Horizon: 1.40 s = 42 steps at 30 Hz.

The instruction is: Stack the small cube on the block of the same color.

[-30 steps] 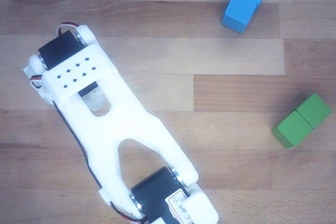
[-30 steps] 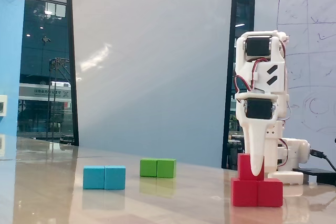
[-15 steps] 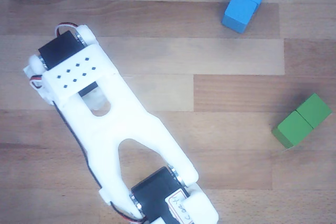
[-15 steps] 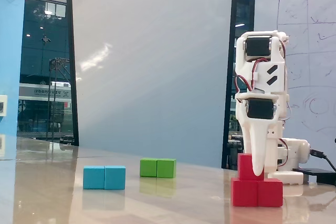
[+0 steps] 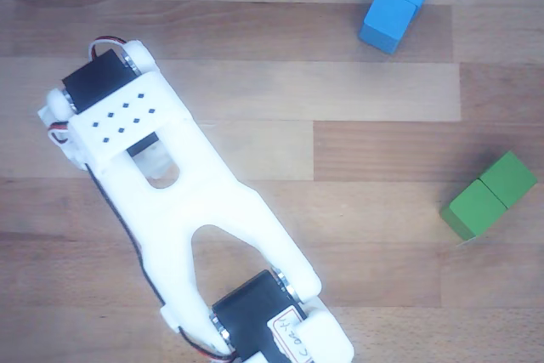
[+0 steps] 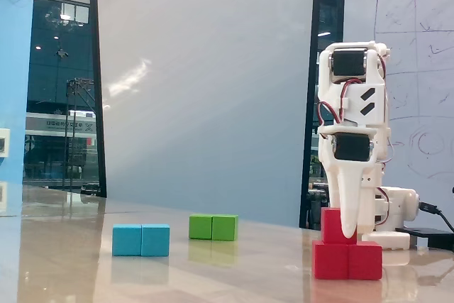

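Reading the fixed view leftward of the red block, blue block and green block lie clear; the small cube rests atop it, pincer alongside, part open. Release gently, lift straight up.

In the fixed view the small cube, plain red, sits upright on top of the block, over its left half as that view shows it. Its right part is hidden behind the white arm, so its full outline cannot be seen. The block is two red cubes side by side, with a faint vertical seam where they meet. It lies flat on the bench, its long side facing the camera. No red piece shows in the other view.
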Each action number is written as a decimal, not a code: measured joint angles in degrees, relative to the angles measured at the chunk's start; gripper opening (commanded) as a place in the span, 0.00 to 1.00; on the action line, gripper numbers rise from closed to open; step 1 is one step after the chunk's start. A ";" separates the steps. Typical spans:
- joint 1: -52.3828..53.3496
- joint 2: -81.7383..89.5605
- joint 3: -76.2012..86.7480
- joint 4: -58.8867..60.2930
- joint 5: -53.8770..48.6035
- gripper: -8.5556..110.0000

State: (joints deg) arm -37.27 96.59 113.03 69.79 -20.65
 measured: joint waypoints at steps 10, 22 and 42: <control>0.09 0.00 0.00 0.00 0.00 0.25; 3.87 0.00 0.00 0.00 0.00 0.28; 3.87 0.00 0.00 5.27 0.00 0.60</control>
State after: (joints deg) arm -33.40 96.59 113.03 75.06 -20.65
